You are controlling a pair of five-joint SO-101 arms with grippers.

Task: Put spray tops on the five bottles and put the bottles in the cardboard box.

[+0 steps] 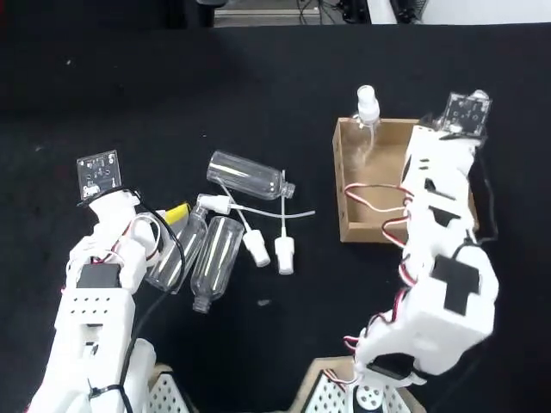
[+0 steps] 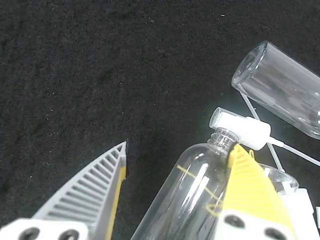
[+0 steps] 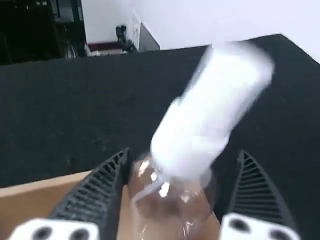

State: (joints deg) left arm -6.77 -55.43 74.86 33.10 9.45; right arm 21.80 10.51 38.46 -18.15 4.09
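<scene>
At the far corner of the cardboard box (image 1: pixel 353 228), the right hand (image 3: pixel 183 154) stands wide around the upright capped bottle (image 1: pixel 367 129). Confirm the base is seated, then lift straight up, clear of the spray top (image 3: pixel 215 105).

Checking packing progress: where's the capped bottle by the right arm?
In the high view, at right, the capped bottle sits at the far right corner of the cardboard box, at the right tool.
</scene>
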